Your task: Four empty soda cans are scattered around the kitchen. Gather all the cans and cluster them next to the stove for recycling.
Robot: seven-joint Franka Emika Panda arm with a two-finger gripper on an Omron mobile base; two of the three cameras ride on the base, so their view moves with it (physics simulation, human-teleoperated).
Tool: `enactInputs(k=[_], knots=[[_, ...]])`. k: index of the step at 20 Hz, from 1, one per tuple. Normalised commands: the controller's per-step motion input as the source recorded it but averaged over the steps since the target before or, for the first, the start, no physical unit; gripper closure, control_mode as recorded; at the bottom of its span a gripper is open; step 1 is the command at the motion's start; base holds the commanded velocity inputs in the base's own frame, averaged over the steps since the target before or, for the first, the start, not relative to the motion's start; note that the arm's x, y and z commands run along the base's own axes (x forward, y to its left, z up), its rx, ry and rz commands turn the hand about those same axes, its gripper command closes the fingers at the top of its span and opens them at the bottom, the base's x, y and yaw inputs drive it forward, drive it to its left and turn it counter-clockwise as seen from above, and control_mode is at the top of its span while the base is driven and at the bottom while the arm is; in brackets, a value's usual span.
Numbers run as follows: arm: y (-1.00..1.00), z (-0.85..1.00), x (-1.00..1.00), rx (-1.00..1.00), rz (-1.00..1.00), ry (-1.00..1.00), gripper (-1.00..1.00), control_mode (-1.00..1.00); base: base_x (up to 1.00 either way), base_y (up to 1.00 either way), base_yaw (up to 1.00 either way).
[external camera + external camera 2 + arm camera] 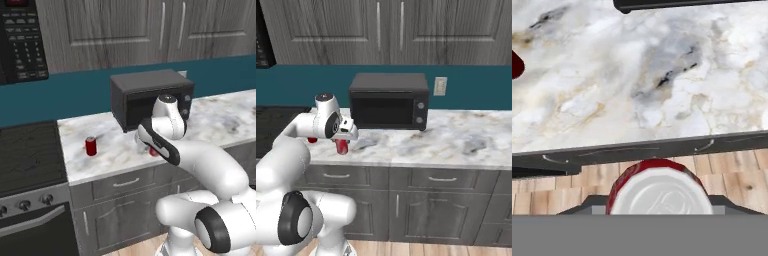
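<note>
The gripper (344, 141) hangs over the front part of the marble worktop (220, 117), its fingers clamped on a red soda can (343, 146); in the hand view that can's silvery top (658, 196) sits right between the fingers, above the worktop's front edge and the wooden floor (732, 185). A second red can (91, 146) stands upright on the worktop, left of the held one and near the stove (30, 155), which adjoins the worktop's left end. The black countertop microwave (150, 97) stands just behind the arm against the teal wall (476, 85), close to the held can. The stretch of worktop between the two cans is bare marble. A keypad microwave (22, 40) hangs above the stove. Grey drawers (441, 180) run beneath the worktop, and an outlet (440, 86) sits on the wall right of the countertop microwave.
</note>
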Motion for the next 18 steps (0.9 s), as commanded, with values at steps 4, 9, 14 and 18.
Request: enactInputs(k=[4, 9, 14, 18], knots=[[0.0, 0.0, 0.0, 0.0, 0.0, 0.0, 1.0, 1.0, -0.02, 0.79, -0.04], [0.0, 0.0, 0.0, 0.0, 0.0, 0.0, 1.0, 1.0, 0.0, 0.71, -0.05], [0.0, 0.0, 0.0, 0.0, 0.0, 0.0, 1.0, 1.0, 0.0, 0.61, -0.05], [0.0, 0.0, 0.0, 0.0, 0.0, 0.0, 1.0, 1.0, 0.08, 0.47, -0.04]])
